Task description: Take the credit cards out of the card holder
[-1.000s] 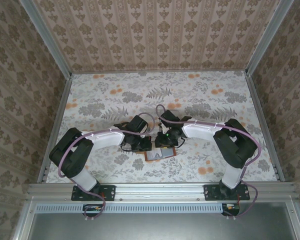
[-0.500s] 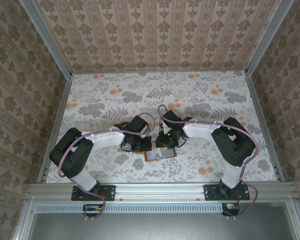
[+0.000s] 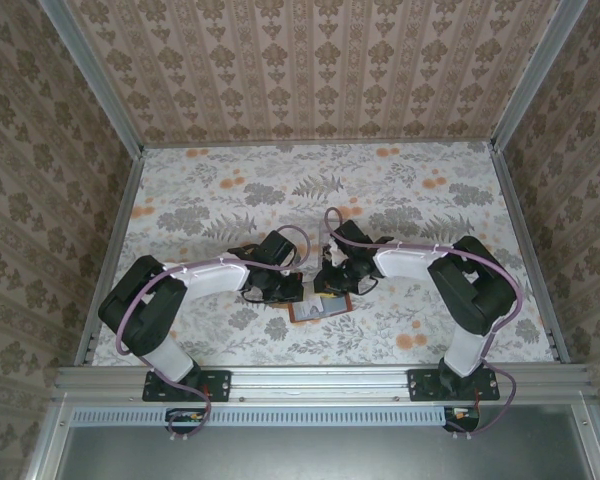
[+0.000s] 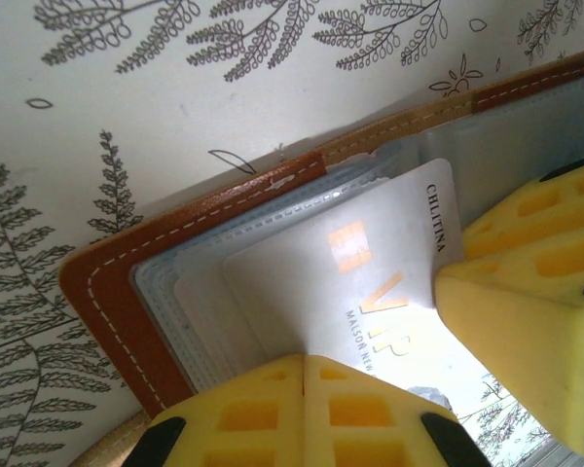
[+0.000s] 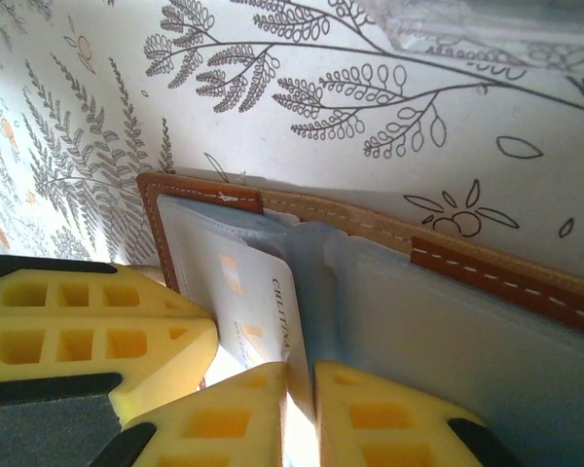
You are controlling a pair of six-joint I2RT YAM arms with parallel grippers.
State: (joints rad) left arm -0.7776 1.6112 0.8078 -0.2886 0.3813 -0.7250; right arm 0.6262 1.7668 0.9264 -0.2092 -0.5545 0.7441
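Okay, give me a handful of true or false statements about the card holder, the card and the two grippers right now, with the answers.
1. The card holder lies open on the floral table. True.
2. The white card is printed with CHLITINA and VIP. True.
3. The white card lies on the bare table, apart from the holder. False: it lies over the holder's grey lining.
4. The left gripper stands wide open. False: its yellow fingers are pressed together.
5. Both grippers are down at the card holder, the right gripper at the card's CHLITINA edge. True.
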